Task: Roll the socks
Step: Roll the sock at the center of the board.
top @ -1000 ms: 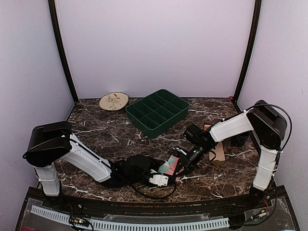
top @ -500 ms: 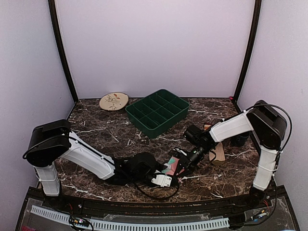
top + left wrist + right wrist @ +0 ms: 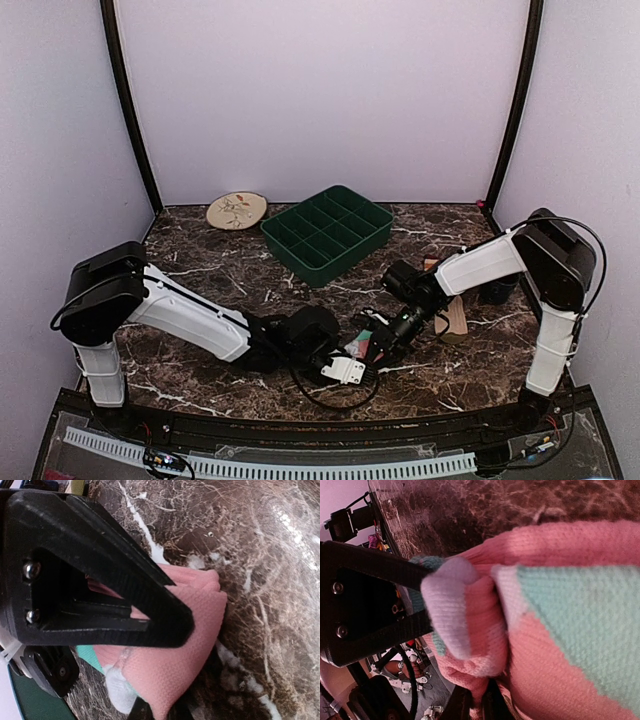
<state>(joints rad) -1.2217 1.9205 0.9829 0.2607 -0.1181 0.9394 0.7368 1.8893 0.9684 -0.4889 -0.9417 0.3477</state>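
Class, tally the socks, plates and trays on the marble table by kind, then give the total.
Socks: 2, the pink sock and the tan sock
Plates: 1, the beige plate
Trays: 1, the green tray
Total: 4

no legible text, labels, brands or numbers in any view, plate (image 3: pixel 237 210) bears a drawn motif only, pink sock (image 3: pixel 560 605) shows plain colour blocks
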